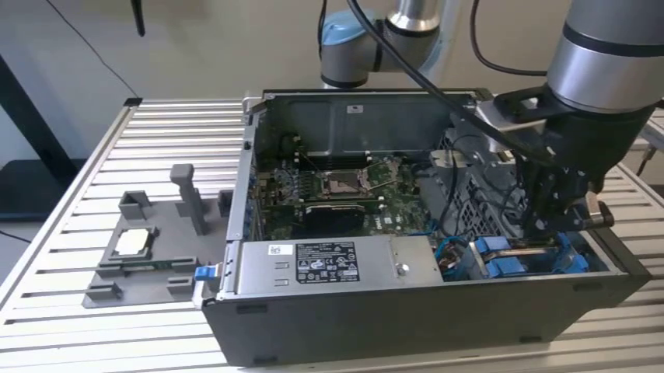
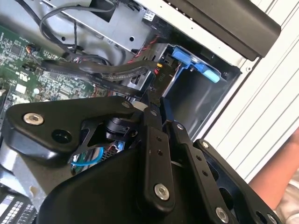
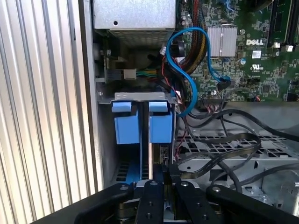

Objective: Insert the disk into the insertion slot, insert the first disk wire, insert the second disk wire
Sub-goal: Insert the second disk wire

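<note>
Slatted aluminium worktop (image 1: 62, 225) carries everything, with a pale wall behind it. At the exterior view's left sits a grey plastic fixture tray (image 1: 155, 256) with upright posts and a small silver chip (image 1: 133, 242) lying in one of its pockets. Beside it, towards the middle, an open computer case (image 1: 415, 326) lies on its side. Inside are the green motherboard (image 1: 343, 190) with its square CPU socket (image 1: 340, 184), and nearer the camera the grey labelled power-supply box (image 1: 332, 264).

Further towards the exterior view's right, at the case's corner, is the insertion slot (image 3: 145, 123), a drive cage with blue plastic fittings. A blue data cable (image 3: 187, 60) loops from the motherboard down beside the cage, and black cables (image 3: 224, 154) trail over the perforated metal next to it. The disk (image 3: 150, 156) shows as a thin edge between blue carrier rails, standing upright in the bay below the two blue tabs.

The gripper (image 3: 161, 170) reaches down into this corner from the arm (image 1: 607, 54). Its black fingers (image 2: 156, 109) are drawn close together, their tips at a black cable's plug; whether they truly clamp it cannot be told. In the second wrist view a person's arm (image 2: 280, 172) shows outside the case.
</note>
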You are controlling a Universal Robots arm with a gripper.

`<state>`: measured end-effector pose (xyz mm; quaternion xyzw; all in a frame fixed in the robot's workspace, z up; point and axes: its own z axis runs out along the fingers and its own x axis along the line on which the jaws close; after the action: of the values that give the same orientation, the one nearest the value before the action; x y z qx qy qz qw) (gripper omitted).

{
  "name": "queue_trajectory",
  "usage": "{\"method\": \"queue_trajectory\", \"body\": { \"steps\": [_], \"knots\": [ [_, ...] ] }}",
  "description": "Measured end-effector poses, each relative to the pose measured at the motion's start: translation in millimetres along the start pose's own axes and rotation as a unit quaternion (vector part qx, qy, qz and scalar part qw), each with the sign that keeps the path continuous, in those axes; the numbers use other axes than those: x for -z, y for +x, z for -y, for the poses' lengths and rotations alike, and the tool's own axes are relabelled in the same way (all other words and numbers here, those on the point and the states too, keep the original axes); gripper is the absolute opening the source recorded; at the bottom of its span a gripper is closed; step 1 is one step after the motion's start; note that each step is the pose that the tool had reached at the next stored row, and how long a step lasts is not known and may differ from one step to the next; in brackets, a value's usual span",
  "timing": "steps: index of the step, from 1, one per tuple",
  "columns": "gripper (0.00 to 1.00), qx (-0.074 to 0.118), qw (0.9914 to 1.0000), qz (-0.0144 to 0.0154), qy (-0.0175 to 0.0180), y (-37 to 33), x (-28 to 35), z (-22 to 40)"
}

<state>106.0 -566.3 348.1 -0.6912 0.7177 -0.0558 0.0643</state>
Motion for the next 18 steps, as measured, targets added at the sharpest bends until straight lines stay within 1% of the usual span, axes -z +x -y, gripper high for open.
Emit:
{"method": "queue_trajectory", "body": {
  "steps": [3,10,18],
  "knots": [
    [0.16,-0.010,0.99995,0.0011,0.0002,0.1,-1.2,-0.2],
    [0.16,-0.012,0.99992,0.0038,0.0001,0.0,-3.5,0.9],
    [0.16,-0.012,0.99992,0.0040,0.0001,-1.3,-7.1,0.4]
  ]
}}
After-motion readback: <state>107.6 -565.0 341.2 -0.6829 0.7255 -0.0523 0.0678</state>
